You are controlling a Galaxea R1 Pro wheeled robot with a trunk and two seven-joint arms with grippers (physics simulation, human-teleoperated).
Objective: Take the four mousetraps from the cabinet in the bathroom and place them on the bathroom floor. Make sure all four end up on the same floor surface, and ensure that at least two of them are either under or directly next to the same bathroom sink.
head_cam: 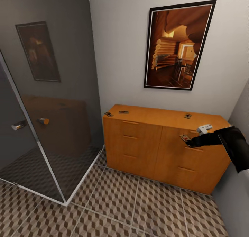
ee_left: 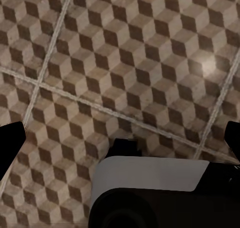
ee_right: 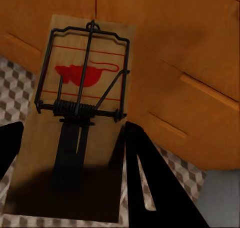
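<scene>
My right gripper [head_cam: 190, 140] is shut on one mousetrap [head_cam: 185, 138], held in the air in front of the cabinet's [head_cam: 148, 143] upper right drawers. In the right wrist view this mousetrap [ee_right: 85, 78] is a tan board with a dark spring bar and a red mouse mark, and the dark fingers [ee_right: 145, 173] grip its near end. Three more mousetraps lie on the cabinet top: two at the left end [head_cam: 109, 114] [head_cam: 123, 112] and one toward the right [head_cam: 187, 116]. My left gripper [ee_left: 121, 138] is open above the bathroom floor [ee_left: 125, 63]. The sink is out of view.
A glass-walled shower [head_cam: 52, 109] with a dark floor stands left of the cabinet. A framed picture [head_cam: 178, 45] hangs on the wall above it. A grey wall [head_cam: 238, 195] closes in on the right. Patterned floor tiles [head_cam: 121, 202] spread in front of the cabinet.
</scene>
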